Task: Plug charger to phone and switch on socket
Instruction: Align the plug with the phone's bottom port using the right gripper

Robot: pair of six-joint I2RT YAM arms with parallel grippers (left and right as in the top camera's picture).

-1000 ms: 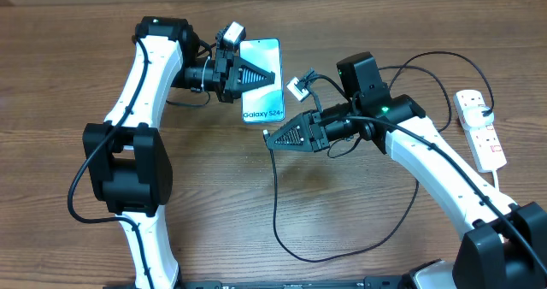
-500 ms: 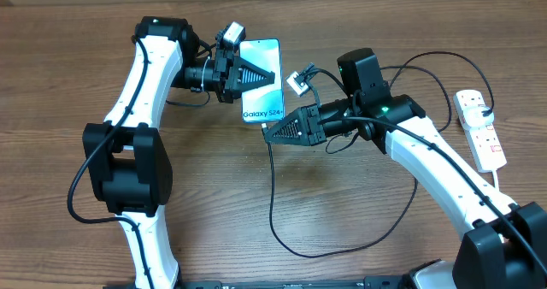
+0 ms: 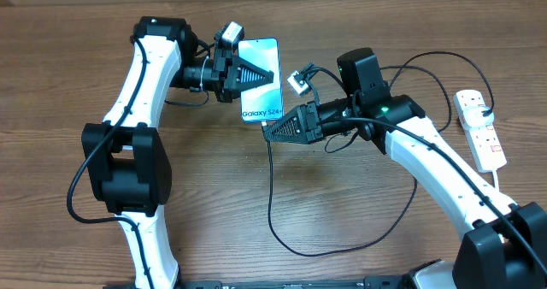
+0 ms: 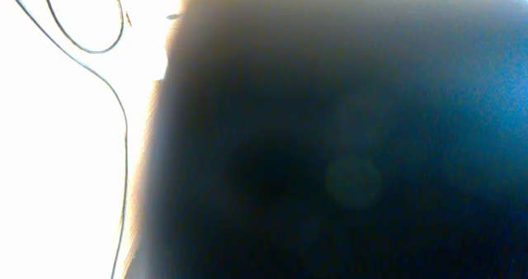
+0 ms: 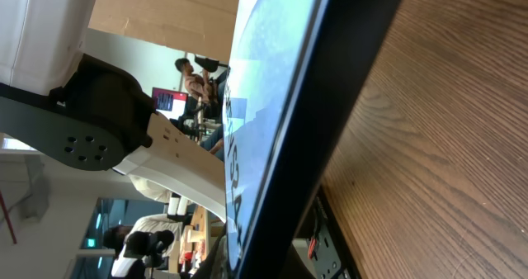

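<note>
Right end effector [image 3: 267, 132], clamped on the charger [image 3: 270, 191] tip, has shifted up-left to the lower edge of the phone [image 3: 268, 97]; left end effector [image 3: 274, 73], closed, overlies the screen; socket [image 3: 480, 128] lies at far right.

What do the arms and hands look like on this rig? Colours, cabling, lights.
Both alike. The left arm and right arm: white links, bulky black joints, black cables alongside, one green light showing, on the right arm. The left hand and right hand: black wedges tapering to a point, a small white camera box at each wrist.
</note>
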